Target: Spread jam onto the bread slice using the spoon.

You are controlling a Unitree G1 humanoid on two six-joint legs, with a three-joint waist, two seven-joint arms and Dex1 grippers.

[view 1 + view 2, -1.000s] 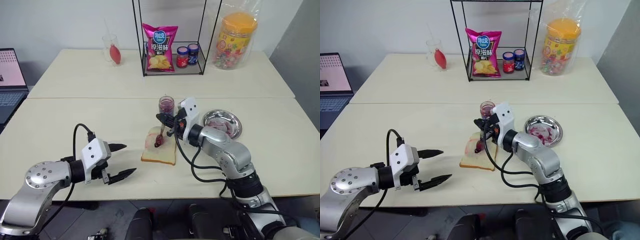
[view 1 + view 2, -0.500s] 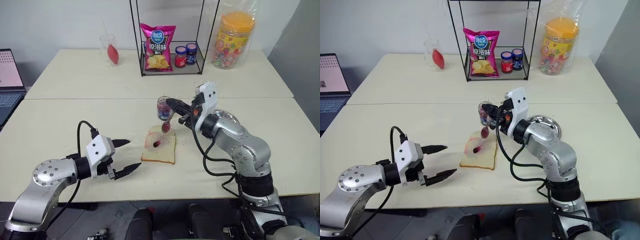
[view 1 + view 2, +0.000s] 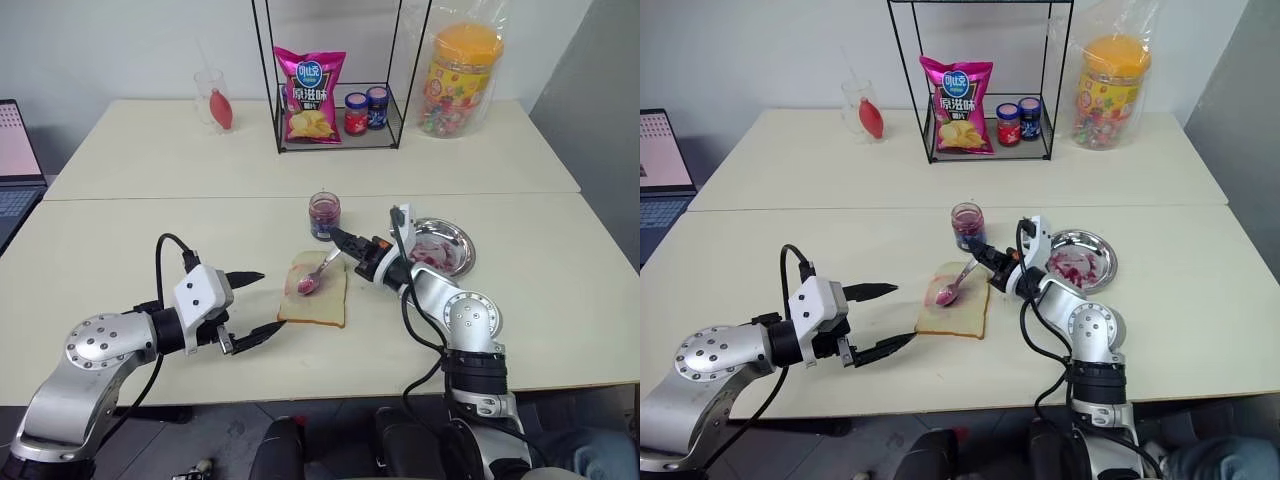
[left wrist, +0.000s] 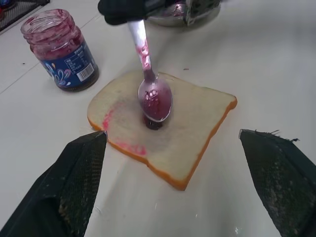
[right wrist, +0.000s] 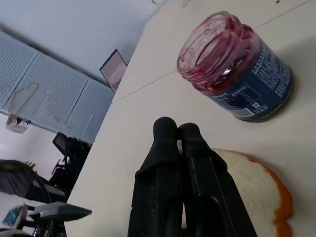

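Right gripper (image 3: 340,238), fingers clenched on the spoon (image 4: 150,84), has swung down from beside the jam (image 3: 323,214); its loaded bowl now rests on the bread slice (image 3: 314,304), ready for spreading. Left gripper (image 3: 256,302) waits nearby, fingers released.

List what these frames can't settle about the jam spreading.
- Right wrist view: the right gripper's own fingers hide the spoon.
- Left wrist view: spoon bowl covers the bread slice beneath it; contact unclear.
- Head views: jam jar fill level too small to judge.
- Head views: metal dish contents too small to identify.
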